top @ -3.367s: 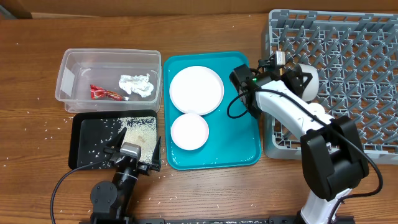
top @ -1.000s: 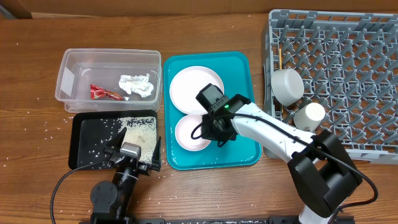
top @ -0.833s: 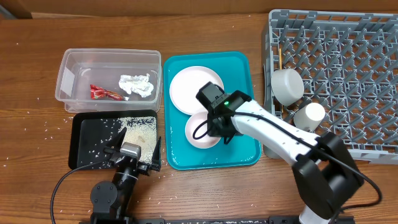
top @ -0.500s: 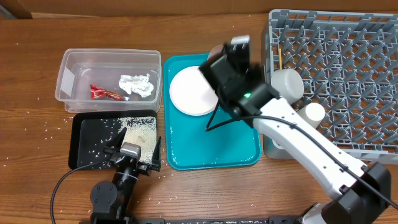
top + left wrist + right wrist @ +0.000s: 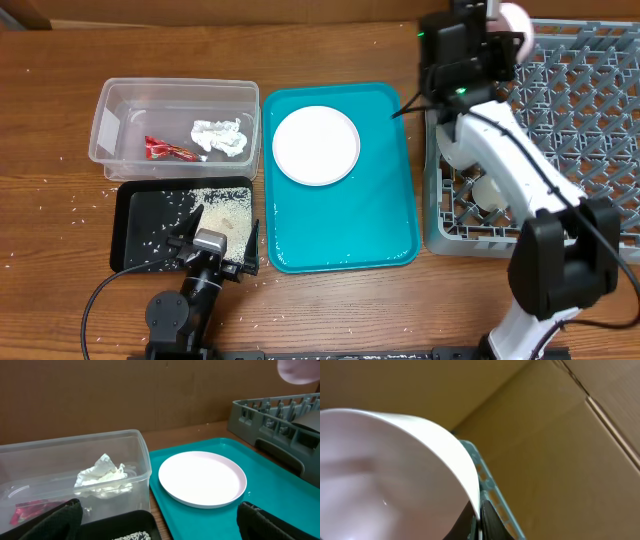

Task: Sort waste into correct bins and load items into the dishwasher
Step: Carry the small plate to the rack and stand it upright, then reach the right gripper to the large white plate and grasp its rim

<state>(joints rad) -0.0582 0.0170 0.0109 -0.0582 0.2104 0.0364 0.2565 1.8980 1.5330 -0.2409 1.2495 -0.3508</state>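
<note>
My right gripper [image 5: 497,25] is raised over the back left corner of the grey dish rack [image 5: 590,120], shut on the rim of the smaller white plate [image 5: 516,14]. In the right wrist view that plate [image 5: 390,475] fills the left side, its edge pinched between my fingers [image 5: 485,517]. The larger white plate [image 5: 316,145] lies on the teal tray [image 5: 370,230]. A red wrapper [image 5: 165,150] and a white tissue wad [image 5: 220,136] sit in the clear tub [image 5: 110,115]. Rice [image 5: 225,207] lies in the black tray [image 5: 145,215]. My left gripper [image 5: 215,247] rests open at that tray's near edge.
A pale bowl [image 5: 452,152] and a small cup [image 5: 488,192] sit at the rack's left side, partly behind my right arm. Loose rice grains dot the wooden table [image 5: 60,215] left of the bins. A cardboard wall stands behind the table.
My right gripper has lifted the smaller plate off the teal tray and carried it up and right to above the rack's back left corner. The left arm has not moved.
</note>
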